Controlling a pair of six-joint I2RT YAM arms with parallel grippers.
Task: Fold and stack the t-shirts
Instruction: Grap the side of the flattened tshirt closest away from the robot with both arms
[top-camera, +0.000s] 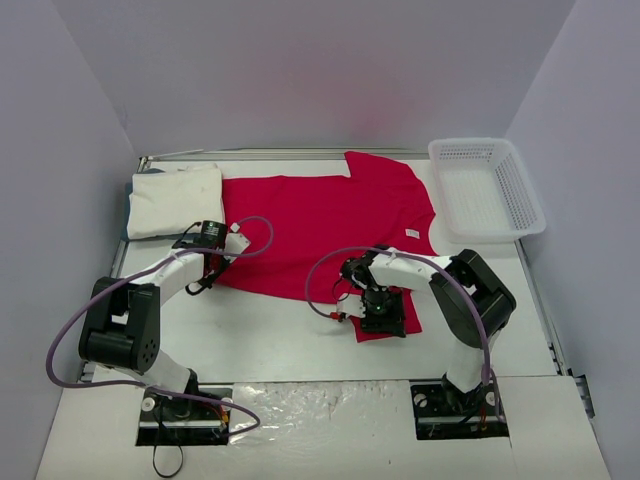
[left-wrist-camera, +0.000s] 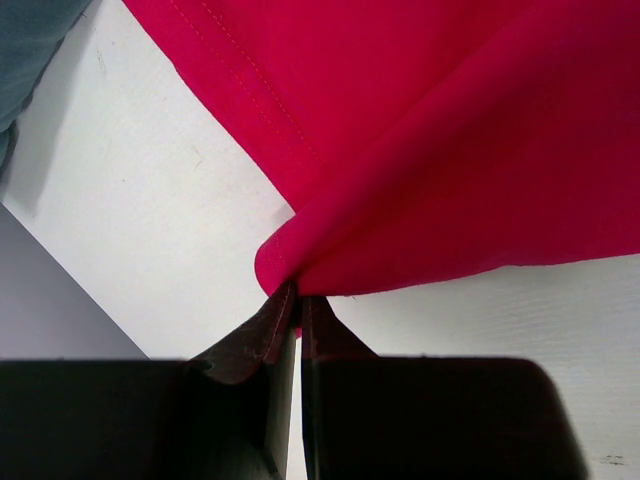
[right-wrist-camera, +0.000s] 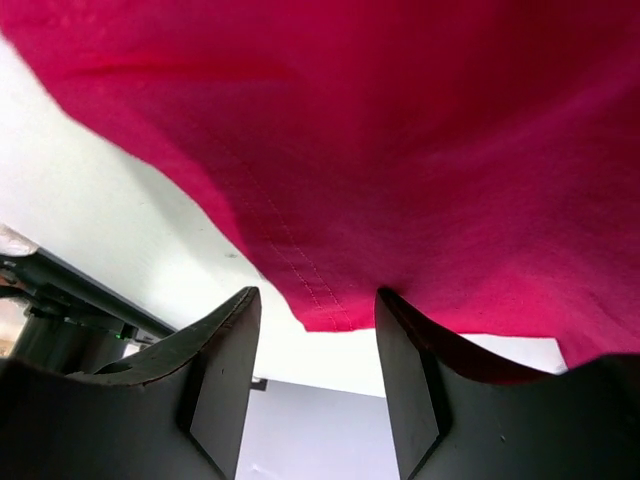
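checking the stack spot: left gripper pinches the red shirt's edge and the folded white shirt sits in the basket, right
Not quite: the left gripper does pinch the red shirt, but the folded white shirt lies on the table at its far left, outside the basket, as the top view shows.

Pale lavender walls enclose white table on three sides; even, soft light

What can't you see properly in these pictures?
Right wrist view: whether the open right gripper touches the red t-shirt; the cloth runs past the picture's edges.
Top view: that gripper's fingertips, hidden under its own wrist.
Top view: the label on the shirt, too small to read.
Left wrist view: a greyish thing in the corner, blurred and cut off.
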